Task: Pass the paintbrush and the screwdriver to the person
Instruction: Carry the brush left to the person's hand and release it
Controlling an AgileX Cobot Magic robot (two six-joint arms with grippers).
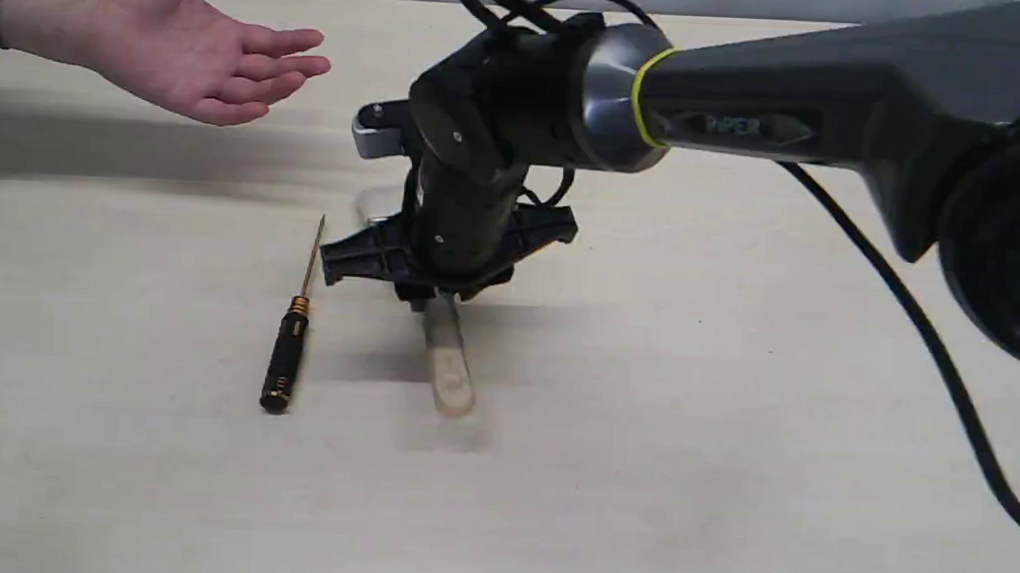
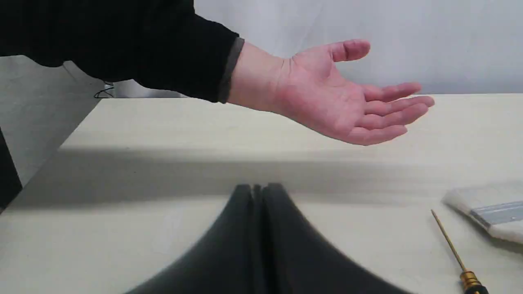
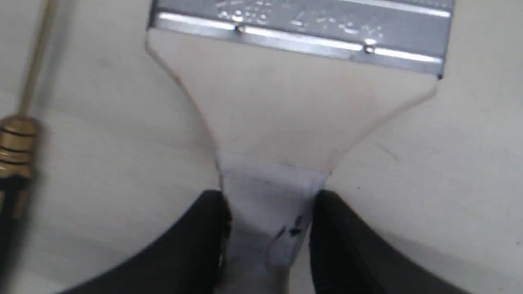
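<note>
The paintbrush point(image 1: 449, 366) is held lengthwise just over the table's middle, with its wooden handle end pointing toward the front. My right gripper point(image 1: 434, 299) reaches across from the right and is shut on the handle's narrow neck. In the right wrist view both black fingers point(image 3: 204, 232) press the taped neck of the paintbrush point(image 3: 294, 118) just behind the silver ferrule. The screwdriver point(image 1: 288, 346) rests on the table left of the brush, apart from it. The person's open hand point(image 1: 193, 49) hovers palm up at the back left. My left gripper point(image 2: 257, 194) is shut with nothing in it.
The pale table point(image 1: 727, 434) stretches to the front and right. A black cable point(image 1: 921, 330) hangs from the right arm over the table's right side. The left wrist view shows the table's edge point(image 2: 77, 126) under the person's sleeve.
</note>
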